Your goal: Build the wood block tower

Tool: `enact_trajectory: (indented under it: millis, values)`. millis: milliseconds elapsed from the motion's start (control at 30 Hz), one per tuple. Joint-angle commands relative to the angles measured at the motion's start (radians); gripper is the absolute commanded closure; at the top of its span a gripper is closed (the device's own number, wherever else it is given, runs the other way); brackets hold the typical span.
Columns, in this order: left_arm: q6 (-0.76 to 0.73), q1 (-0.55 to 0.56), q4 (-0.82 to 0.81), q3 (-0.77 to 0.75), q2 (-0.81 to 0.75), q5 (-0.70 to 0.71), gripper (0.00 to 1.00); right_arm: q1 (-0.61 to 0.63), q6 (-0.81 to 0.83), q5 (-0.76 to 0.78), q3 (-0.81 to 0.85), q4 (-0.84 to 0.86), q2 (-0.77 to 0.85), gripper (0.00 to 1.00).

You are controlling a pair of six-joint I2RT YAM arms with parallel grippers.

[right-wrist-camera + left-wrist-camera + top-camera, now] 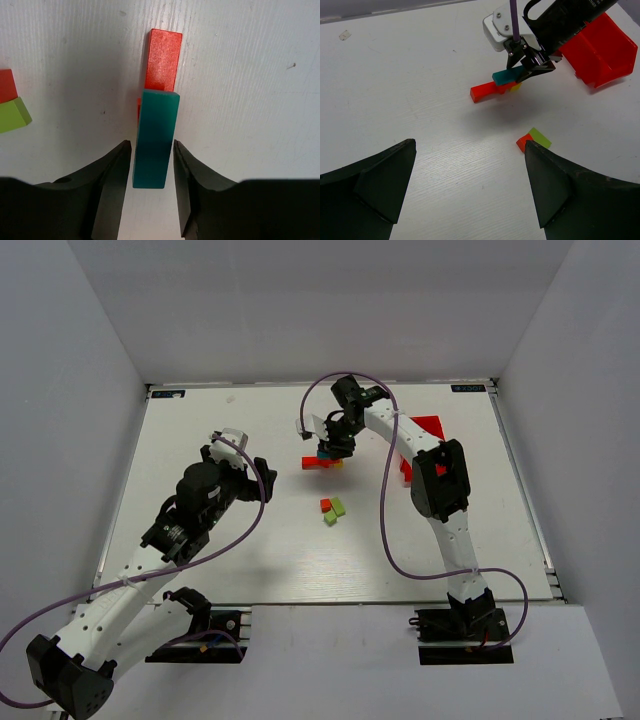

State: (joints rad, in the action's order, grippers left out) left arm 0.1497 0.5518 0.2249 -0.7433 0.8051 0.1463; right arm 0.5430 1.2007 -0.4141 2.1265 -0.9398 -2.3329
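Right, the right gripper (152,150) is clamped on a teal bar (155,137), one finger pressed to each long side. The bar's far end sticks out past the fingertips and it is held off the table (200,420). The wood block tower (322,462) sits straight under those fingertips. So far it is a red bar (163,59) flat on the table, running forward beyond the teal bar's tip. A yellow block (516,87) touches it under the gripper. A loose red block (7,84) and lime green block (13,115) lie off to the side of the right fingers, apart from the tower. The red bin (600,47) is behind the right gripper. The left gripper (470,170) has its jaws wide apart with nothing between them. The loose red and lime pair are just ahead of one of its fingers, and the tower is further out in front.
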Motion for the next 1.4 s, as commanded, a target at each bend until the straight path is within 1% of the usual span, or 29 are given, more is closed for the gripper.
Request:
enact_trajectory:
  millis: [0, 33, 267, 333, 367, 433, 600, 700, 800, 833, 867, 900, 933, 967, 1000, 1033, 1067, 1100, 1133, 1167, 1200, 1233, 1267, 1300, 1333, 1367]
  values:
    - [-0.006, -0.006, -0.006, -0.004, -0.006, -0.008, 0.01, -0.002, -0.007, -0.012, 0.03, 0.006, -0.005, 0.54]
    - [-0.006, -0.006, -0.006, -0.004, -0.006, -0.008, 0.01, -0.005, -0.009, -0.012, 0.029, 0.006, -0.003, 0.51]
    - [-0.006, -0.006, -0.006, -0.004, -0.006, 0.001, 0.01, -0.002, -0.006, -0.012, 0.029, 0.006, -0.003, 0.49]
    - [-0.006, -0.006, -0.006, -0.004, -0.006, 0.001, 0.01, -0.002, -0.006, -0.015, 0.029, 0.004, -0.002, 0.38]
    - [-0.006, -0.006, -0.006, -0.004, -0.006, 0.001, 0.01, -0.003, -0.004, -0.018, 0.027, 0.004, 0.001, 0.3]
    - [-0.006, -0.006, -0.006, -0.004, -0.006, 0.001, 0.01, -0.002, -0.006, -0.02, 0.03, 0.004, 0.006, 0.1]
    - [-0.006, -0.006, -0.006, -0.004, -0.006, 0.001, 0.01, -0.003, -0.015, -0.031, -0.007, 0.044, 0.053, 0.1]
    - [-0.006, -0.006, -0.006, -0.004, -0.006, 0.001, 0.01, -0.005, -0.016, -0.037, -0.03, 0.036, 0.09, 0.1]
    - [-0.006, -0.006, -0.006, -0.004, -0.006, 0.01, 0.01, -0.011, -0.012, -0.046, -0.066, 0.018, 0.145, 0.1]
    - [-0.006, -0.006, -0.006, -0.004, -0.006, 0.01, 0.01, -0.008, -0.01, -0.045, -0.082, 0.018, 0.203, 0.1]
    - [-0.006, -0.006, -0.006, -0.004, -0.006, 0.01, 0.01, -0.008, -0.007, -0.045, -0.142, 0.022, 0.23, 0.1]
    - [-0.006, -0.006, -0.006, -0.004, -0.006, 0.01, 0.01, -0.008, -0.004, -0.043, -0.169, 0.024, 0.257, 0.1]
    - [-0.006, -0.006, -0.006, -0.004, -0.006, 0.01, 0.01, -0.006, -0.004, -0.037, -0.2, 0.073, 0.352, 0.1]
    - [-0.006, -0.006, -0.006, -0.004, -0.006, 0.01, 0.01, -0.008, -0.007, -0.013, -0.299, 0.087, 0.387, 0.1]
    - [-0.015, -0.006, -0.006, -0.004, -0.015, 0.01, 0.01, -0.009, -0.007, -0.008, -0.331, 0.101, 0.499, 0.1]
    - [-0.015, -0.006, -0.006, 0.005, -0.015, 0.01, 0.01, -0.008, -0.019, 0.003, -0.367, 0.158, 0.539, 0.1]
    - [-0.015, -0.006, -0.006, 0.005, -0.015, -0.002, 0.01, -0.008, -0.054, 0.029, -0.492, 0.195, 0.619, 0.1]
    - [-0.015, -0.006, -0.006, 0.005, -0.026, -0.002, 0.01, -0.008, -0.097, 0.05, -0.541, 0.234, 0.701, 0.1]
    - [-0.015, -0.006, -0.019, 0.015, -0.026, -0.025, 0.01, -0.011, -0.133, 0.06, -0.659, 0.331, 0.746, 0.1]
    - [0.032, -0.006, -0.028, 0.025, -0.036, -0.025, 0.01, -0.011, -0.174, 0.092, -0.789, 0.452, 0.791, 0.1]
    - [0.033, -0.006, -0.039, 0.025, -0.037, -0.06, 0.01, -0.015, -0.302, 0.116, -0.847, 0.569, 0.901, 0.1]
    - [0.033, -0.006, -0.054, 0.039, -0.037, -0.092, 0.01, -0.014, -0.343, 0.127, -0.978, 0.62, 0.932, 0.1]
    - [0.033, -0.006, -0.067, 0.039, -0.018, -0.121, 0.01, -0.011, -0.374, 0.144, -1.067, 0.68, 0.975, 0.1]
    - [0.015, -0.006, -0.081, 0.048, -0.009, -0.164, 0.01, -0.008, -0.388, 0.083, -1.098, 0.65, 0.991, 0.36]
    - [-0.001, -0.006, -0.081, 0.048, 0.0, -0.187, 0.02, -0.006, -0.41, 0.048, -1.097, 0.578, 0.985, 0.55]
    - [-0.018, -0.006, -0.091, 0.048, 0.014, -0.212, 0.11, -0.011, -0.424, -0.039, -1.09, 0.5, 0.968, 0.8]
